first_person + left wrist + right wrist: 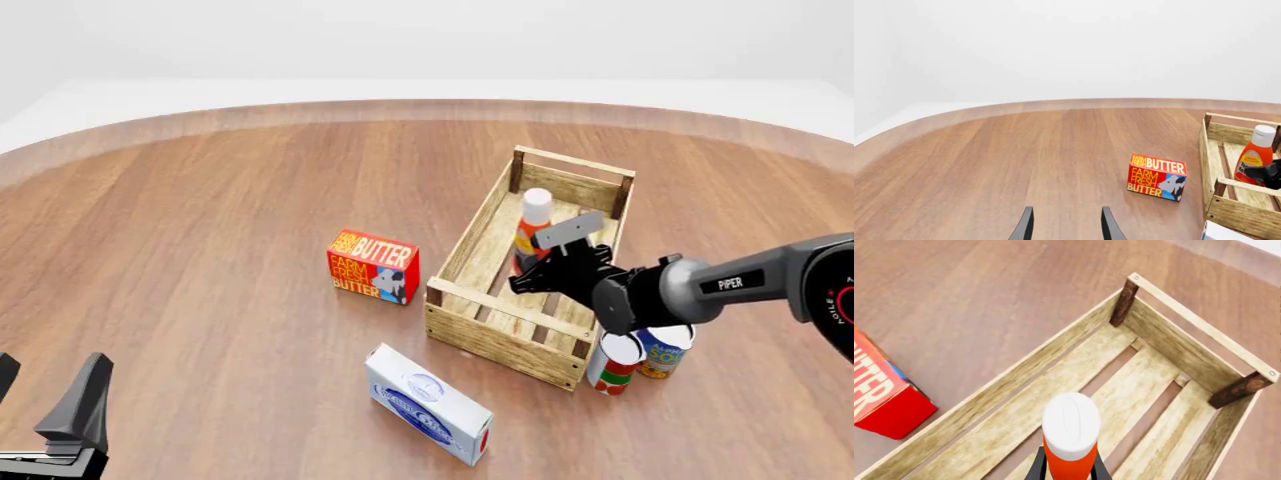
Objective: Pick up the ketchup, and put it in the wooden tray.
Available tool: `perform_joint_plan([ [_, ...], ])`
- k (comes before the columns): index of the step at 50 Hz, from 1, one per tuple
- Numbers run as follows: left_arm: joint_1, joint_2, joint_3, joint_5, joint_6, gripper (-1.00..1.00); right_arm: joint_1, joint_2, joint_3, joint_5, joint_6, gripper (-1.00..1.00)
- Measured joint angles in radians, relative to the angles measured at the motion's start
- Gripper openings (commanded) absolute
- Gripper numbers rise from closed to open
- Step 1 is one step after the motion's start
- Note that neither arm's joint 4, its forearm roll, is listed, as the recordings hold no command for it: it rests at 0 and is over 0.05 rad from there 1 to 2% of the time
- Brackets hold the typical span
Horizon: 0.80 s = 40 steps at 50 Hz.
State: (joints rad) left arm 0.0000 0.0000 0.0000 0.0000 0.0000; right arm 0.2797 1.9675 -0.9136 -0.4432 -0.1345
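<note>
The ketchup (535,222), an orange-red bottle with a white cap, stands upright inside the wooden tray (470,240), toward its far end. My right gripper (537,272) is shut on the bottle's lower body. The right wrist view looks down on the cap of the ketchup (1071,427) over the tray's slats (1007,385), with the right gripper (1067,471) clamped on its sides. I cannot tell whether the bottle touches the tray floor. The left wrist view shows the ketchup (1255,152) in the tray (1244,216). My left gripper (1066,226) is open and empty, low at the near left (51,378).
A red butter box (374,266) stands left of the tray and shows in the left wrist view (1157,176). A white and blue box (427,403) lies in front of the tray. Two cans (638,358) stand at the tray's near right corner, under the right arm.
</note>
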Motion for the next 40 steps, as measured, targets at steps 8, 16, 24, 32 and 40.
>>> perform_joint_plan([
  [8,0.0,0.0,0.0,0.0,0.0,1.0,-0.005,-0.003,0.0,0.001,0.004,1.0],
  [16,0.0,0.0,0.0,0.0,0.0,1.0,-0.01,-0.008,0.004,-0.002,0.005,1.0],
  [24,0.0,0.0,0.0,0.0,0.0,1.0,-0.015,-0.018,0.011,-0.007,0.002,1.0],
  [32,0.0,0.0,0.0,0.0,0.0,1.0,-0.018,-0.01,0.04,-0.063,-0.003,1.0],
  [40,0.0,0.0,0.0,0.0,0.0,1.0,-0.014,-0.022,0.067,-0.097,-0.006,1.0],
])
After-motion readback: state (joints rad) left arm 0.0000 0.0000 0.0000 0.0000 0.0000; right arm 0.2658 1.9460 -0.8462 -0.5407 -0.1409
